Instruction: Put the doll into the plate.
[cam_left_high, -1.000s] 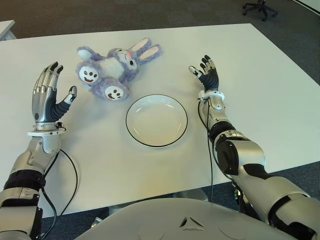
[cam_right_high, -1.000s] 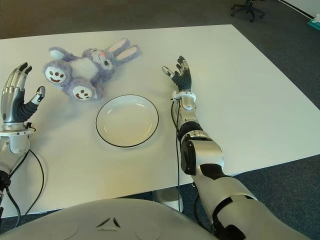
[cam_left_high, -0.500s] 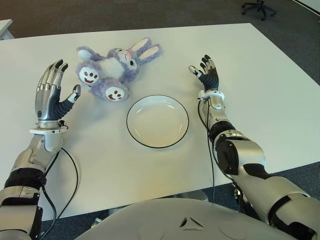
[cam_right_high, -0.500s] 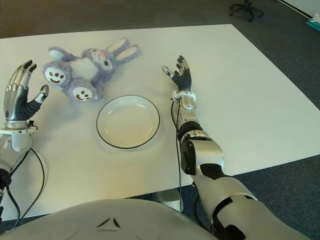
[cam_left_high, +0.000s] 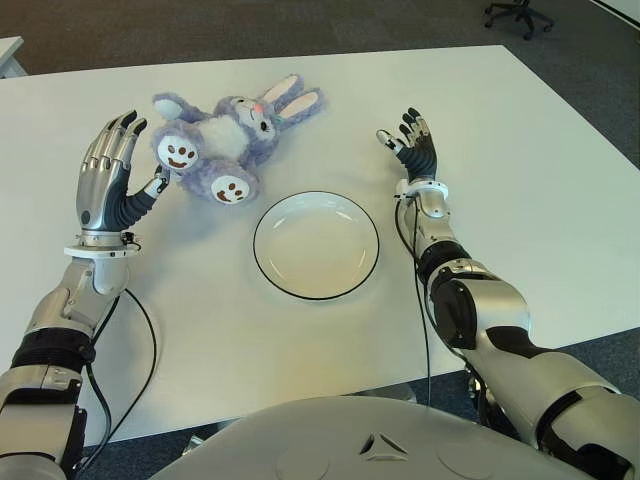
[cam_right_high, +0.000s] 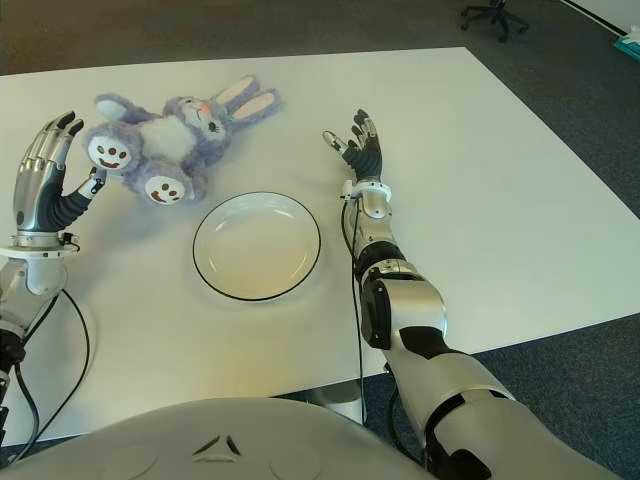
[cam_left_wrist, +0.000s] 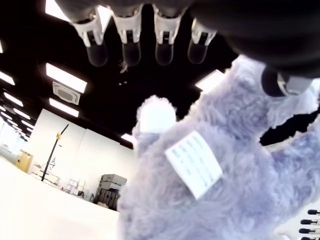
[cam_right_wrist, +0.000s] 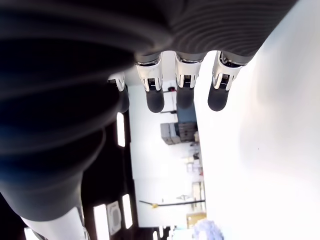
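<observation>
A purple plush rabbit doll (cam_left_high: 225, 135) with white belly and smiling foot soles lies on its back on the white table (cam_left_high: 520, 200), behind and to the left of a round white plate (cam_left_high: 316, 245) with a dark rim. My left hand (cam_left_high: 110, 180) is open, fingers spread upward, just left of the doll's foot; its thumb is close to the foot. The left wrist view shows the doll's fur and a white tag (cam_left_wrist: 194, 163) close to the hand. My right hand (cam_left_high: 412, 145) stays open to the right of the plate, holding nothing.
The table's far edge gives way to a dark floor, with an office chair (cam_left_high: 518, 15) at the far right. A black cable (cam_left_high: 135, 350) hangs from my left forearm over the table's near edge.
My left hand has moved slightly forward and to the right, a little closer to the doll's foot. The doll, plate and right hand have kept their places.
</observation>
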